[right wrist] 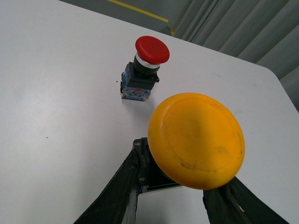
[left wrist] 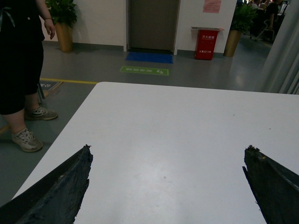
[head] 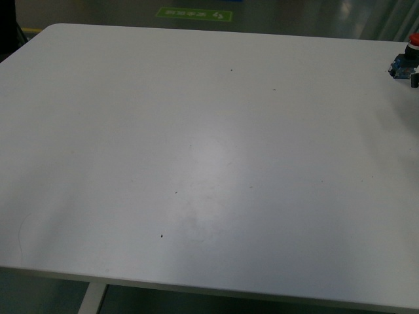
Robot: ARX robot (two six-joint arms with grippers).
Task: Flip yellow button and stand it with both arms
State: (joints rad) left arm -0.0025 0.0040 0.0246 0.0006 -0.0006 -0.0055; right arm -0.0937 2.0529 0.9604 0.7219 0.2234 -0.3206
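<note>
1. A white table on grey floor; a person stands beside its corner, with a door beyond.
2. The left gripper is spread wide over the table, holding nothing.
3. The right gripper pinches the yellow button by its body, near the red button.

The button sits between the fingers of your right gripper. A second switch stands on the table just beyond those fingers, apart from them.
</note>
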